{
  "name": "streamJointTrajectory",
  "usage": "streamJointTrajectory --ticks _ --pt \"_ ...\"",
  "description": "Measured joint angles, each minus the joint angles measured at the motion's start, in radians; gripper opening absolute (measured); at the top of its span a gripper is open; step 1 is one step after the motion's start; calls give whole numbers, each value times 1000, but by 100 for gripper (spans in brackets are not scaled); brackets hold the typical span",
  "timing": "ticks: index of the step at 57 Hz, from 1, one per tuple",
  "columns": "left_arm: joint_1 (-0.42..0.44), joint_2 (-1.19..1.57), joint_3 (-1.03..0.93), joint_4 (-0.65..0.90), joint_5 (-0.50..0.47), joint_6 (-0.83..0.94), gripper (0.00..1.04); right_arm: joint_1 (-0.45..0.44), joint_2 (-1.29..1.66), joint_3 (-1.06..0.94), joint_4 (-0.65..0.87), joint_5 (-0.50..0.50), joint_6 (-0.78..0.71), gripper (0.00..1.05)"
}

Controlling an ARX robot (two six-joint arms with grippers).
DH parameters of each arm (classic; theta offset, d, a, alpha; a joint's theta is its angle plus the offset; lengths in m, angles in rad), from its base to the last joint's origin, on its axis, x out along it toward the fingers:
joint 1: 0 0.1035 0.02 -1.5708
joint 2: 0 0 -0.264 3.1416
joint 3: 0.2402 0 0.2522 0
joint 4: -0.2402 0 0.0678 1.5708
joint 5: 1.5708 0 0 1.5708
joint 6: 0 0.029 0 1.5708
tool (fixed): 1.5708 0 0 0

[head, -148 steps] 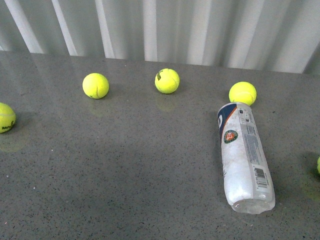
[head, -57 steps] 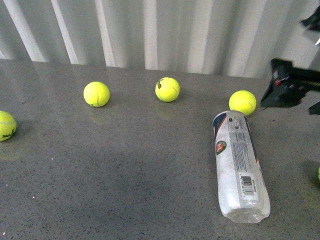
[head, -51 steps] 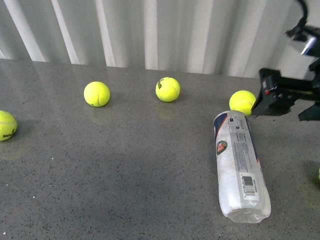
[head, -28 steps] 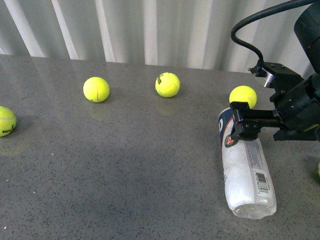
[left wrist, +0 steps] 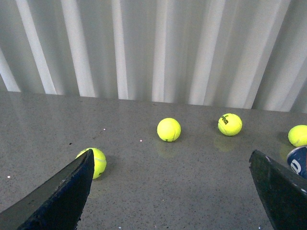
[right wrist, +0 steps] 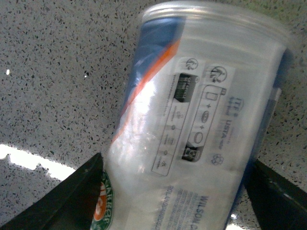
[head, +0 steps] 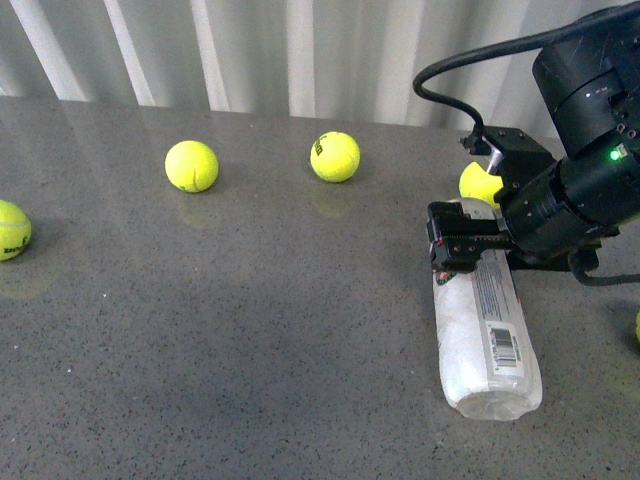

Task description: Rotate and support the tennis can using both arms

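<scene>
The tennis can (head: pixel 485 330) lies on its side on the grey speckled counter (head: pixel 250 340), toward the front right corner. Its length runs from front to back, and the clear end points at the front edge. The barcode (head: pixel 505 347) faces up on the half nearer the front. The right arm (head: pixel 585 130), black with a small green light (head: pixel 612 155) and a looping black cable (head: pixel 450 70), reaches in from the right edge. The right gripper (head: pixel 468 245) sits low over the can's back end. In the right wrist view its two fingers (right wrist: pixel 67 201) are spread wide with the can (right wrist: pixel 196 120) between them. Each finger shows just beside a wall of the can, and whether they touch it cannot be told. The navy and orange of the label face this camera. The left gripper (left wrist: pixel 170 154) hangs above the counter with its fingers (left wrist: pixel 62 196) parted and nothing between them; it shows only in the left wrist view. One tennis ball (head: pixel 480 183) sits just behind the can's back end, partly hidden by the right arm. Two more tennis balls (head: pixel 191 166) (head: pixel 334 157) sit apart near the back edge. A fourth ball (head: pixel 12 230) lies at the left edge. A ribbed white wall (head: pixel 300 50) rises behind the back edge.
</scene>
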Motion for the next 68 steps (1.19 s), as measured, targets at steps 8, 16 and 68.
streamJointTrajectory --ticks 8,16,68 --pt "0 0 0 0 0 0 98 3 6 0 10 4 -1 61" --pt "0 0 0 0 0 0 98 2 7 0 12 8 -2 46" --pt "0 0 0 0 0 0 98 -37 -279 -114 34 67 -49 8"
